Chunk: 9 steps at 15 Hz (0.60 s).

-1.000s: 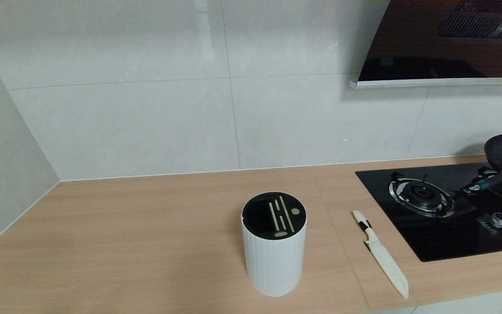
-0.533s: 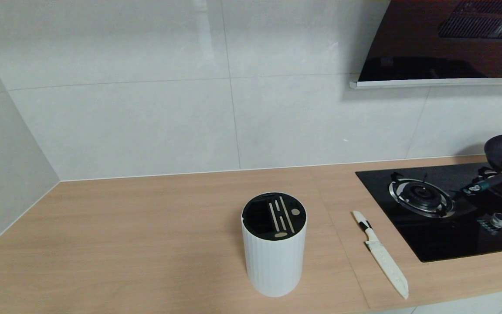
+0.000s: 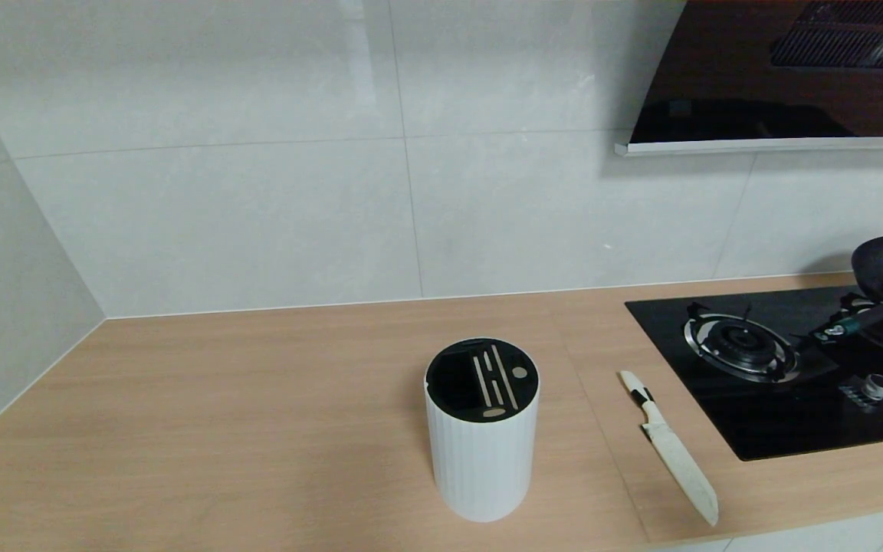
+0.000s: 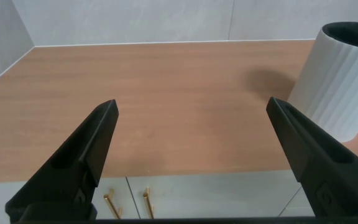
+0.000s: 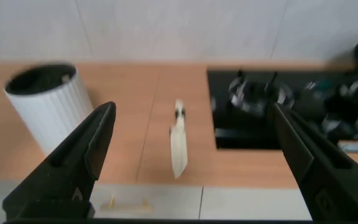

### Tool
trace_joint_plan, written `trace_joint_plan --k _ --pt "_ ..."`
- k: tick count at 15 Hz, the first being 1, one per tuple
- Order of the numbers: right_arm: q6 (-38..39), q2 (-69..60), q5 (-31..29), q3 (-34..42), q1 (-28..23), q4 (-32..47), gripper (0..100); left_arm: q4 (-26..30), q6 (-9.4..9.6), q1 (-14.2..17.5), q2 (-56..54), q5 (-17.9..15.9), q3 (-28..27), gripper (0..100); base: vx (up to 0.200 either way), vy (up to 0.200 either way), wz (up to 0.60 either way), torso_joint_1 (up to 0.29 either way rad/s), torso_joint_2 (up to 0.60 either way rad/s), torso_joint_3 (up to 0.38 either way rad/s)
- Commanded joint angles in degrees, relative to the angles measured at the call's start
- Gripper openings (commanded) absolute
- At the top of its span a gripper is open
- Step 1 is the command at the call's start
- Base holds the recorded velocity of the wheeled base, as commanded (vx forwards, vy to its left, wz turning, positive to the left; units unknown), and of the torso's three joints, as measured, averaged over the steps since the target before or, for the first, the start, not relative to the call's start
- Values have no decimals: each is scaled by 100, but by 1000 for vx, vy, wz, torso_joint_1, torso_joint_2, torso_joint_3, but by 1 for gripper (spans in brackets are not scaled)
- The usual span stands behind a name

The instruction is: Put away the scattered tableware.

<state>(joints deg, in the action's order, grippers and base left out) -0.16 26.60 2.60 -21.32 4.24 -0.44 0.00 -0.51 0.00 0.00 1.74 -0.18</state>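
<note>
While hanging off the front edge of the counter [image 3: 257, 399], holding both pincers wide apart: left gripper [image 4: 191, 155] facing bare wood beside the holder [image 3: 481, 452], right gripper [image 5: 190, 155] facing the knife [image 3: 667, 448]. Lying flat between holder and stove [image 3: 763, 414], blade tip pointing at that edge. Standing upright, showing pale slots on top.

The left gripper [image 4: 191, 106] is showing 2 matte black fingers [image 4: 73, 168] (wedge-shaped, tapering). The right gripper [image 5: 192, 107] is showing 2 identical ones.
</note>
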Motion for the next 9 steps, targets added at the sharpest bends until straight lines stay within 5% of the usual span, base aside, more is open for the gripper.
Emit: trace_joint_plan --k 1,9 --pt "-11 2903 74 -962 296 -106 100 0 -2 0 0 1 1 100 0 0 0 0 0 0" --pt "-116 6358 83 -1893 376 -1055 100 0 -2 0 0 1 1 100 0 0 0 0 0 0"
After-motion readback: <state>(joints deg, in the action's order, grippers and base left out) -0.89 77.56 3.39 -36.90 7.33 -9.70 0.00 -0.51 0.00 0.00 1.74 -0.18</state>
